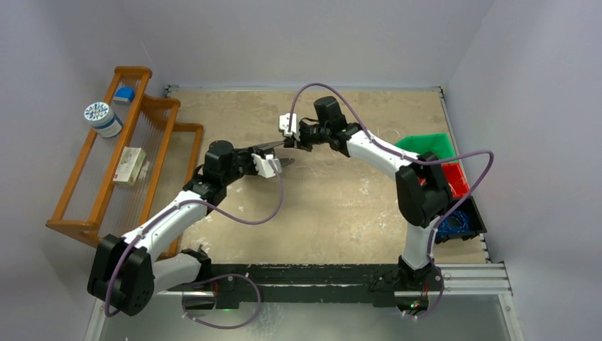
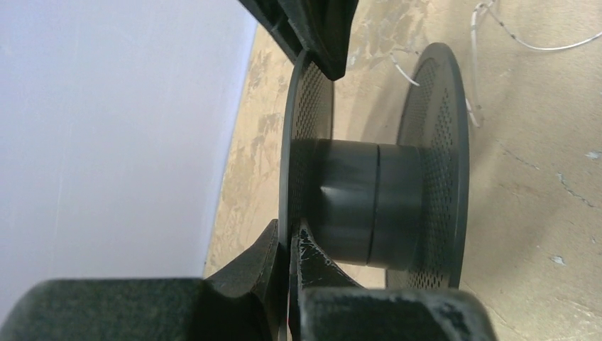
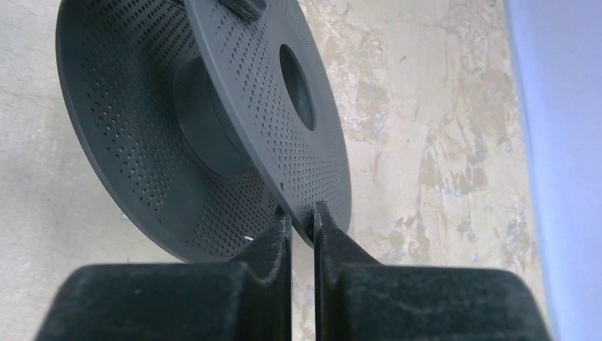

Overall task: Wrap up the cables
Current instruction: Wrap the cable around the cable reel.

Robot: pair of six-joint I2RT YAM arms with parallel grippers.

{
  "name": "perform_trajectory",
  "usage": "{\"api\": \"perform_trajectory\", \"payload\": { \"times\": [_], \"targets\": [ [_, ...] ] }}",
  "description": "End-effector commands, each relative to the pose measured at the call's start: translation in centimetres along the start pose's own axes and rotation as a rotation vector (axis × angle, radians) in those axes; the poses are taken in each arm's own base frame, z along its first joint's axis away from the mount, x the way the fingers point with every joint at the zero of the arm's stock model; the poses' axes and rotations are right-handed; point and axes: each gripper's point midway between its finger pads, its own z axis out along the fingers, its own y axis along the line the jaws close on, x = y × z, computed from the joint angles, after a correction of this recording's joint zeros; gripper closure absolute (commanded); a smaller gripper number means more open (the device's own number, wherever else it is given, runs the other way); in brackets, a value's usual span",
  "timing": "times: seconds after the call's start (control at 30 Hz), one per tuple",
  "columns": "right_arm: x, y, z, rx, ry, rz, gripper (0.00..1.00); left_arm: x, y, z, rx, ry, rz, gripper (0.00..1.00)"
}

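Spool point(image 2: 369, 199), black, perforated: 1; flanges 2, hub bare; over mid-tabletop point(image 1: 341, 213), between both tools.
Left tool point(image 2: 289, 234): 1, clamped narrow on a flange rim.
Right tool point(image 3: 302, 217): 1, pinching a flange rim.
Cables point(image 2: 497, 32): whitish loose strand lying on the tabletop just beyond the spool; count unclear.
Open surface on the near side.
Wooden rack point(image 1: 106, 185): 1, left edge.
Bins point(image 1: 426, 145), green and red: 2, right edge.

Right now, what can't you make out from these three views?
- Left wrist: the cable runs off the top and right edges, so its ends are unseen. The far flange of the spool hides any attachment.
- Top view: cable too thin to see, and the wrists mostly hide the spool.
- Right wrist: spool's upper rim cut by the frame. Only a short bit of cable shows.
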Motion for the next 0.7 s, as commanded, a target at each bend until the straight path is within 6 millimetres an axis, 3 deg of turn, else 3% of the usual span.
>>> {"api": "perform_trajectory", "payload": {
  "times": [0.0, 0.13, 0.37, 0.43, 0.67],
  "targets": [
    [-1.0, 0.5, -0.3, 0.012, -0.020, 0.087, 1.00, -2.3, 1.5, 0.3, -0.040, -0.082, -0.058, 1.00],
    [-1.6, -1.0, -0.8, 0.105, -0.032, 0.104, 1.00, -2.2, 3.7, 0.0, -0.153, -0.069, -0.123, 0.94],
    [-2.5, -3.2, -2.4, 0.282, -0.052, 0.193, 1.00, -1.1, 6.5, -0.6, -0.315, -0.015, -0.213, 0.37],
    [-2.7, -3.9, -2.9, 0.334, -0.063, 0.216, 1.00, -0.9, 7.4, -0.9, -0.360, -0.002, -0.248, 0.29],
    [-2.3, -5.6, -3.8, 0.466, -0.059, 0.264, 1.00, 0.0, 10.8, -2.8, -0.569, 0.038, -0.363, 0.22]
  ]
}}
